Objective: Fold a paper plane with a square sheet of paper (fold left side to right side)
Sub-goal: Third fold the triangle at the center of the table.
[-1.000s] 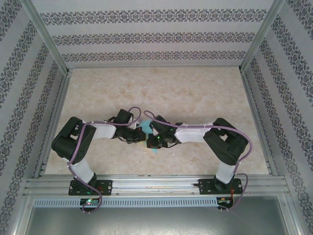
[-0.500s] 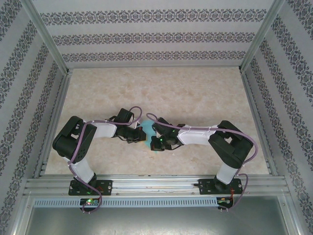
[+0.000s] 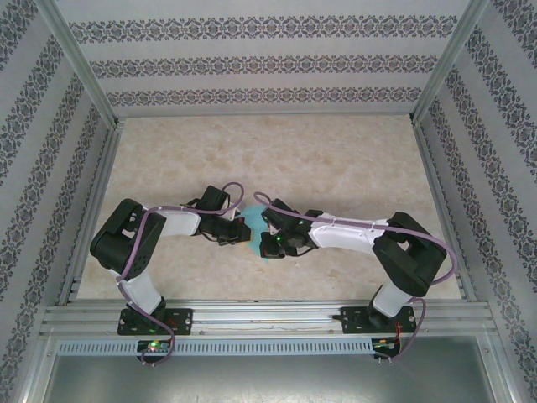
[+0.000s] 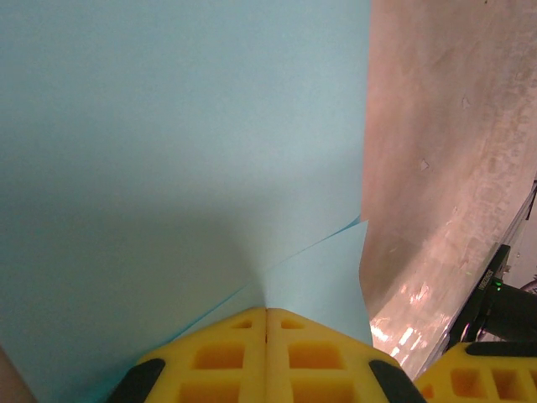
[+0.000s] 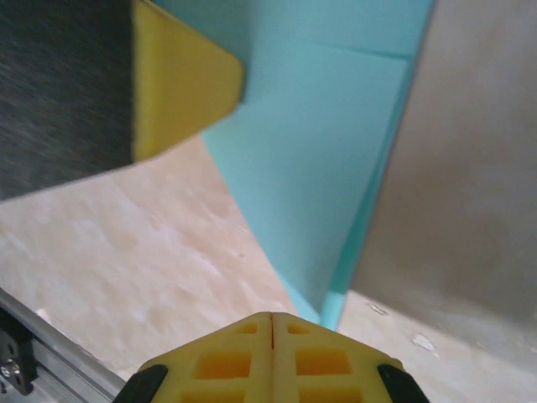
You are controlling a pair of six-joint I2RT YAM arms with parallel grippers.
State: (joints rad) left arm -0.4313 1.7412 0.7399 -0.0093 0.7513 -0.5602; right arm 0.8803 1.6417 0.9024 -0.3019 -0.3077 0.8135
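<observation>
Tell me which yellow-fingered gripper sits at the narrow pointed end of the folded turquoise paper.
The right gripper: its shut fingers sit by the folded turquoise paper at its narrow point. The left gripper rests over the paper's broad part instead.

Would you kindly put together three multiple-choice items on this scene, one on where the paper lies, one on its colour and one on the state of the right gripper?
1. Where on the table is the sheet of paper?
A. against the far wall
B. between the left gripper and the right gripper
C. beside the right arm's base

2. What colour is the sheet of paper?
A. turquoise-blue
B. white
C. red

3. How do the right gripper's fingers stand?
A. wide apart
B. closed around a pen
C. shut, one against the other

Answers:
1 B: in the top view the two wrists meet over the blue patch.
2 A: both wrist views show turquoise-blue paper.
3 C: in the right wrist view the yellow fingers meet with no gap.
</observation>
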